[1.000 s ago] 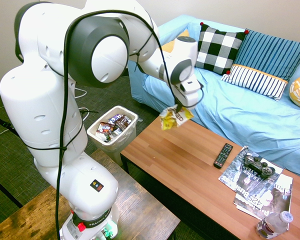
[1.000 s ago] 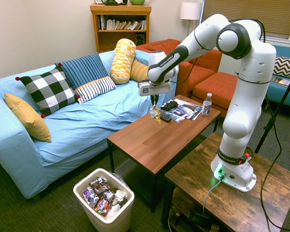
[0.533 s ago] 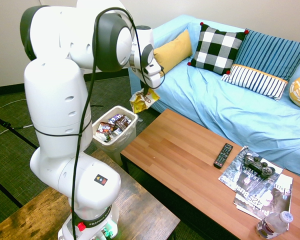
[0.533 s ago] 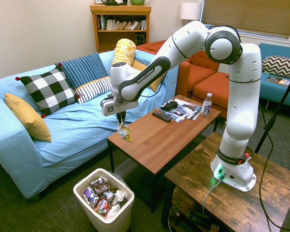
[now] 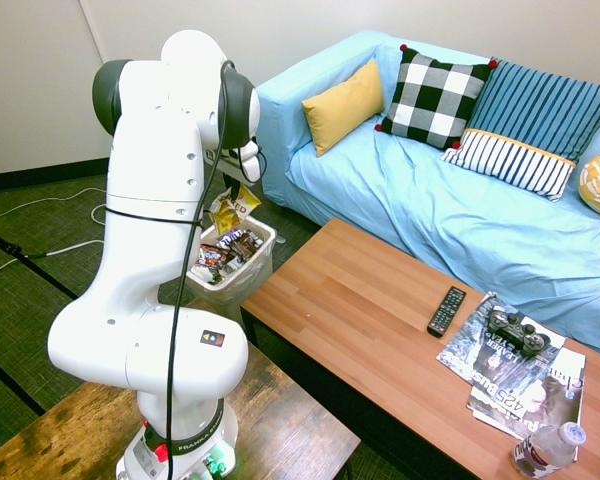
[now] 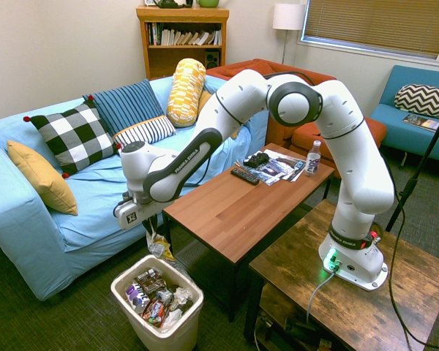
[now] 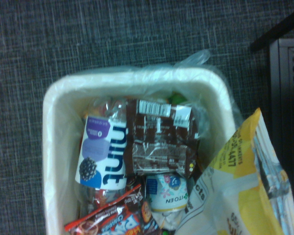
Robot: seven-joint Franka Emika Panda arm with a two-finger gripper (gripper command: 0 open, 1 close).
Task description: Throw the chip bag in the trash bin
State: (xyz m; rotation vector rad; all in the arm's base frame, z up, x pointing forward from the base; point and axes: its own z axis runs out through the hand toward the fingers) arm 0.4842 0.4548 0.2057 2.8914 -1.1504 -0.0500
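Above the far rim of the trash bin (image 6: 194, 322), the gripper (image 6: 155, 224) points downward, its jaws clenched on the chip bag (image 6: 159, 245). Bag hangs below the fingertips, yellow foil, not inside the bin. Bin contents: a "mint" bottle (image 7: 103, 154), a brown wrapper (image 7: 159, 137), a red snack packet (image 7: 112, 218). Coffee table (image 5: 350, 310) stands beside the bin, bearing a remote (image 5: 446, 311), game controller (image 5: 518, 331), magazines (image 5: 490, 350) and a water bottle (image 5: 548, 450).
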